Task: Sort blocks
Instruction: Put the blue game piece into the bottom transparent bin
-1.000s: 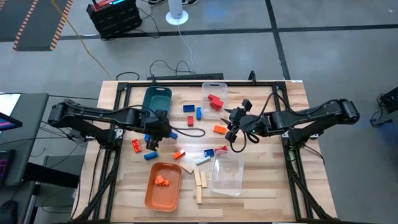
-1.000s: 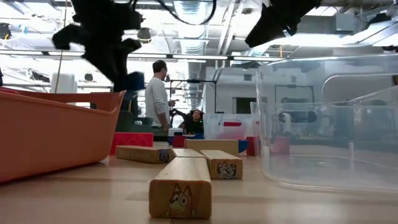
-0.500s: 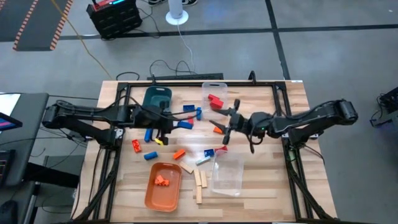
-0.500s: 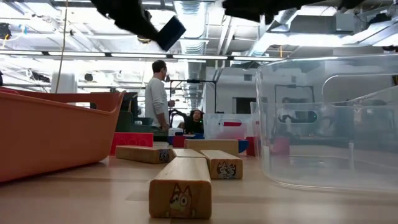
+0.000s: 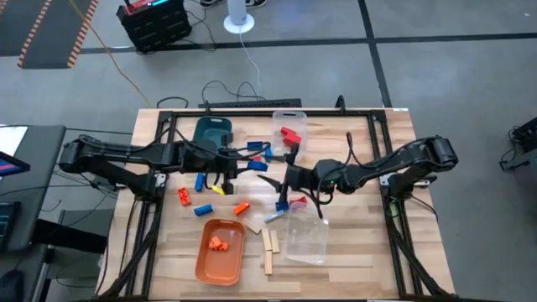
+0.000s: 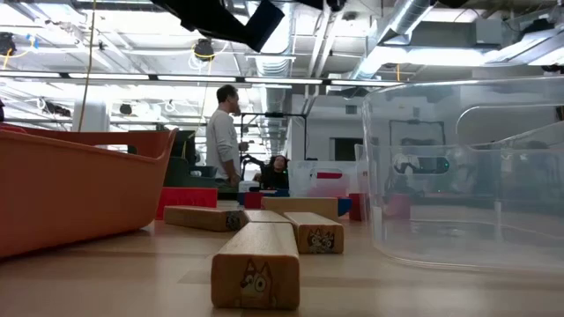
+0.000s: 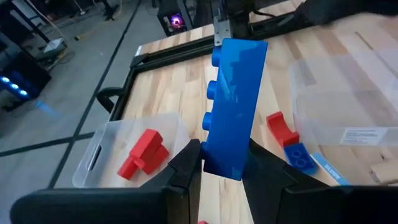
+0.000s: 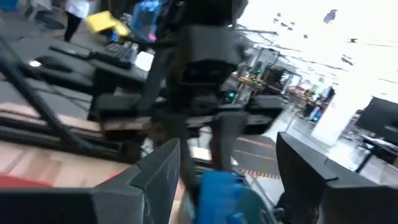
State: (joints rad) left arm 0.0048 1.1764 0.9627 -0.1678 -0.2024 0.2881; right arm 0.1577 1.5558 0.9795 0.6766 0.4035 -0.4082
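While a long blue brick (image 7: pixel 234 106) stands clamped upright between the fingers of the left tool (image 7: pixel 222 163), it hangs above the tabletop (image 5: pixel 352 256) just beside the far clear bin (image 7: pixel 134 149), which holds a red brick (image 7: pixel 143 152). In front of that bin, on the wood, lie a red arched piece (image 7: pixel 282 129) and a small blue brick (image 7: pixel 297 155), next to a nearer clear bin (image 5: pixel 304 235) bearing a white label too small to read. The right tool (image 5: pixel 273 190) reaches toward the left one with fingers spread and empty. Plain wooden pieces (image 6: pixel 256 262), printed with a cartoon dog face, lie between the orange tray (image 5: pixel 221 251) and the nearer bin. A person (image 6: pixel 224 132) stands in the room behind.
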